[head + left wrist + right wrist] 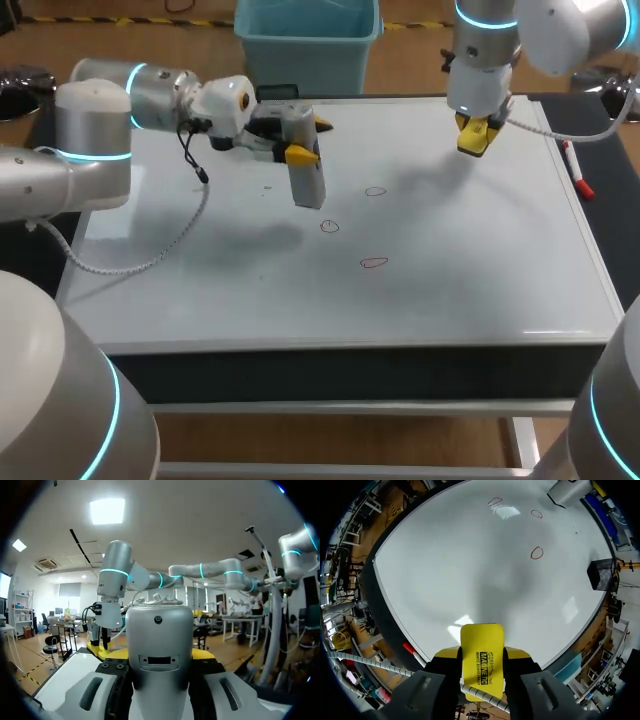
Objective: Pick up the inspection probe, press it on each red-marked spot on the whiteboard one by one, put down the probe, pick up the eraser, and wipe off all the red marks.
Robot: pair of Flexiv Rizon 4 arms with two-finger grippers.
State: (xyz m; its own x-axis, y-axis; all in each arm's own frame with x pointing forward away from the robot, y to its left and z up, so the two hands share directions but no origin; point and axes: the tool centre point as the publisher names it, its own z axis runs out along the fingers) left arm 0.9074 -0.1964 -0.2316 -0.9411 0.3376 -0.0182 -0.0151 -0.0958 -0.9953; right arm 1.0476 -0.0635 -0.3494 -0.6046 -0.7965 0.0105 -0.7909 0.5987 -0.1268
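Head view: the left gripper (310, 140) clamps the probe (309, 180) over the whiteboard (450, 290), near three red marks (329, 227), with bare board around. Left wrist view: both fingers press the probe. Right wrist view: the right gripper (481, 656) grips the eraser (481, 640) near the marker (410, 649) edge.

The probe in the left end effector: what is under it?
Only bare whiteboard shows below the probe; three red marks lie beside it. The spot its body covers is hidden.
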